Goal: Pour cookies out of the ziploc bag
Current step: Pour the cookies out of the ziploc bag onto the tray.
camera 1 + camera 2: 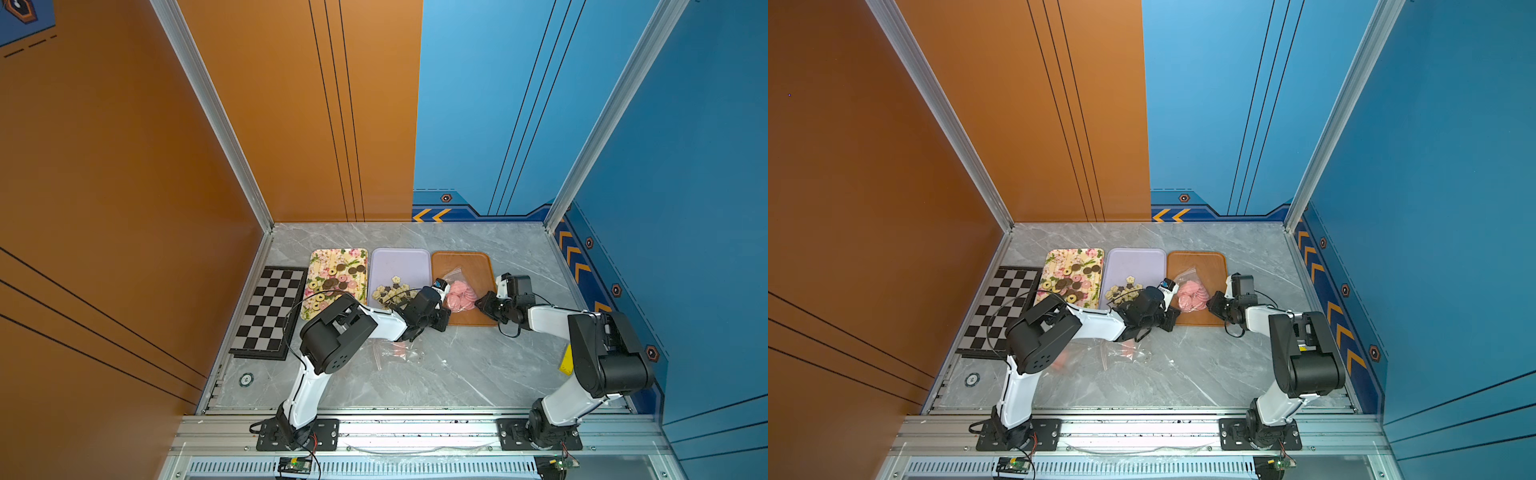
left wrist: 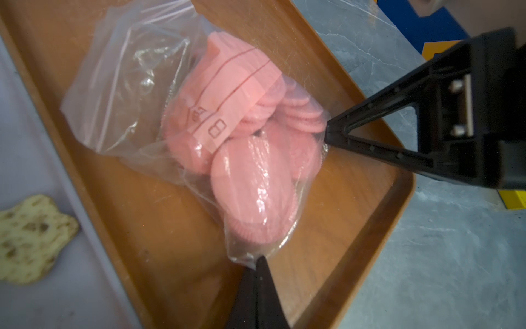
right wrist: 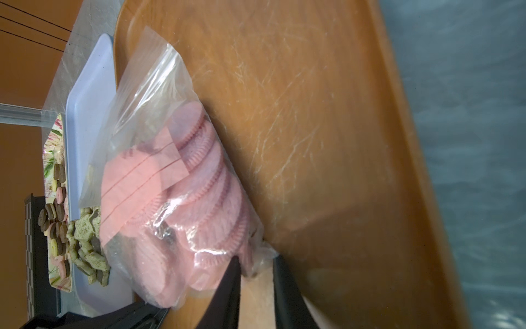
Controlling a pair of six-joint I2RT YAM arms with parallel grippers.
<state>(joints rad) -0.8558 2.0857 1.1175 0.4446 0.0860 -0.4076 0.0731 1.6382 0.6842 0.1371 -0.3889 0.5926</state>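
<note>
The clear ziploc bag (image 1: 456,279) (image 2: 128,85) (image 3: 148,85) lies on the brown tray (image 1: 478,262) (image 3: 313,114), and the plain pink cookies (image 1: 460,297) (image 2: 256,185) (image 3: 205,182) are stacked inside it with a pink paper label. My left gripper (image 2: 260,259) is shut on one bottom corner of the bag. My right gripper (image 3: 256,260) (image 1: 478,302) is at the other bottom corner. Its jaws stand a little apart, with the crumpled plastic corner between them. In both top views the two grippers flank the bag from left and right.
A lilac tray (image 1: 399,262) with cream and dark flower cookies (image 1: 390,291) sits left of the brown tray. Further left is a floral tray (image 1: 332,255) with round cookies (image 1: 338,278). A chessboard (image 1: 270,311) lies at the far left. Empty clear bags (image 1: 395,353) lie on the table under the left arm.
</note>
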